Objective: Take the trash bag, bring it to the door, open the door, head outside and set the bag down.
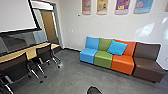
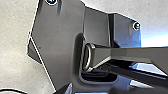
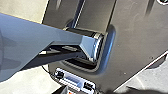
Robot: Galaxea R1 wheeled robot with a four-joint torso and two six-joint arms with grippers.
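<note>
Head view: a tan door (image 1: 48, 25) at upper left, beyond black mesh-backed chairs (image 1: 45, 53). Whether the dark rounded shape (image 1: 93, 90) at bottom centre is the trash bag, or either hand grips anything, I cannot tell. Probably driving; any doorward move needs chair clearance.

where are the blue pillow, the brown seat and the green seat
blue pillow (image 1: 117, 48): head view, middle of its face
brown seat (image 1: 148, 65): head view, seat cushion
green seat (image 1: 103, 55): head view, seat cushion
</note>
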